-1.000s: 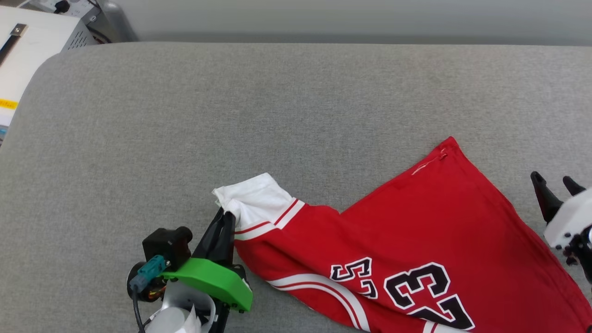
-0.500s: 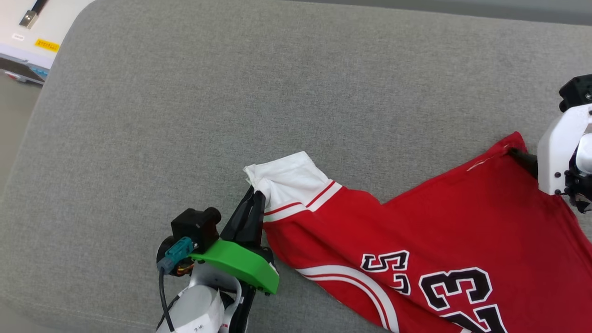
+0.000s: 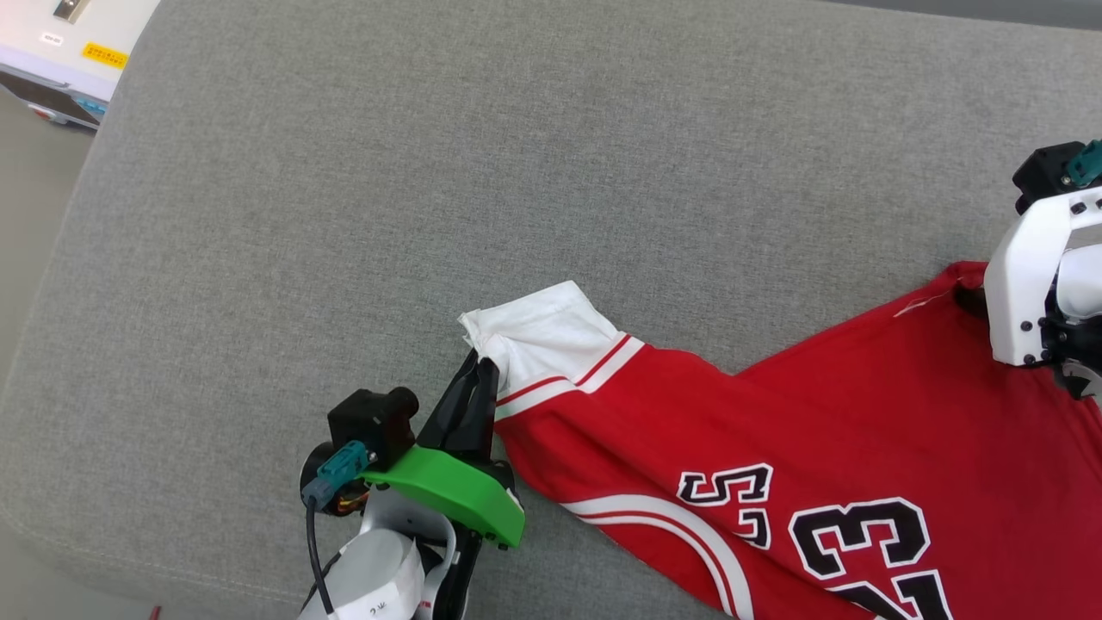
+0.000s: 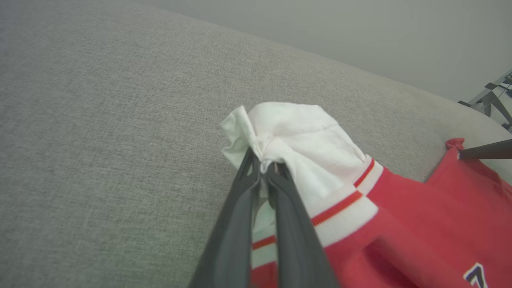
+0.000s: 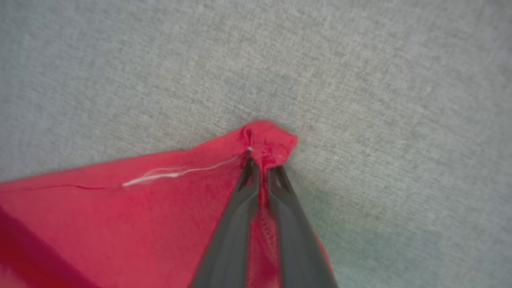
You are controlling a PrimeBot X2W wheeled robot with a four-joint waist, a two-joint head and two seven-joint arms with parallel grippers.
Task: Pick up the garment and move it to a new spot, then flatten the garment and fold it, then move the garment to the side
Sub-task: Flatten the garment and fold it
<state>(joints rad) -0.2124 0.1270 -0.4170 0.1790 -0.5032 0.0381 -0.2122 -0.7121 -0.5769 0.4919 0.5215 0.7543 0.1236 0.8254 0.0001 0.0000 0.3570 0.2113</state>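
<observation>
The garment (image 3: 826, 413), a red jersey T-shirt with a black "23", lies on the grey cushion (image 3: 430, 172) at the lower right of the head view. Its white sleeve (image 3: 542, 331) with striped trim points left. My left gripper (image 3: 478, 375) is shut on that sleeve's edge; the left wrist view shows the white cloth (image 4: 296, 136) bunched between the fingers (image 4: 240, 200). My right gripper (image 5: 260, 164) is shut on a red corner (image 5: 266, 138) of the garment, at the far right of the head view under the white wrist (image 3: 1029, 275).
A white box (image 3: 60, 43) with a yellow label stands off the cushion's far left corner. Bare grey cushion stretches across the back and left. A metal frame (image 4: 490, 98) shows beyond the cushion in the left wrist view.
The right gripper moved from beside the garment onto its far red corner and closed on it. The head camera tilted and shifted. The left gripper kept its hold on the sleeve.
</observation>
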